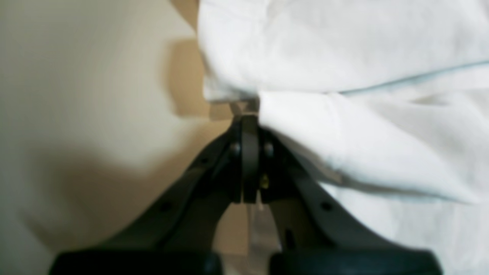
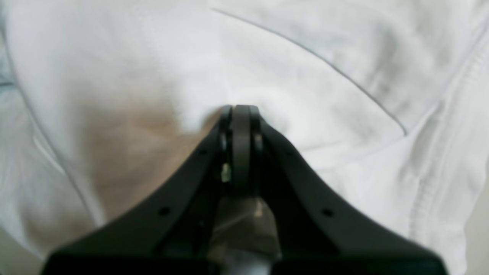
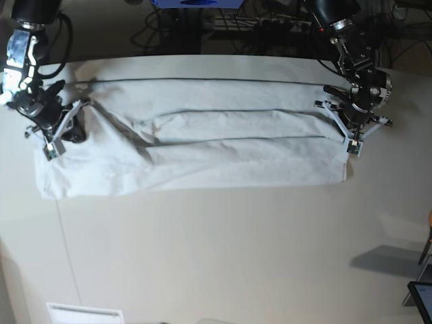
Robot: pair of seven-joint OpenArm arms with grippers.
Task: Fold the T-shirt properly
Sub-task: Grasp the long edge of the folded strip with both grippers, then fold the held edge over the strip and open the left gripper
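1. White cotton everywhere: the T-shirt [image 3: 202, 145] lies on the off-white tabletop [image 3: 223, 256] as a long band folded lengthwise, its long axis running straight from one gripper to the other.
2. So each arm sits at its own end of the T-shirt, neither one nearer than the other. The left gripper [image 3: 351, 138] is at the squared-off end and the right gripper [image 3: 57, 131] is at the rumpled end.
3. Left gripper in its wrist view [image 1: 244, 114]: jaws pressed together, pinching the cloth edge right at the tips, with bare tabletop just beside the T-shirt there.
4. Right gripper in its wrist view [image 2: 240, 109]: jaws also pressed together, with fabric bunched around the tips, so I'd say it's pinching the T-shirt too.
5. My guess is the next fold goes crosswise, bringing one end toward the other along that long axis.
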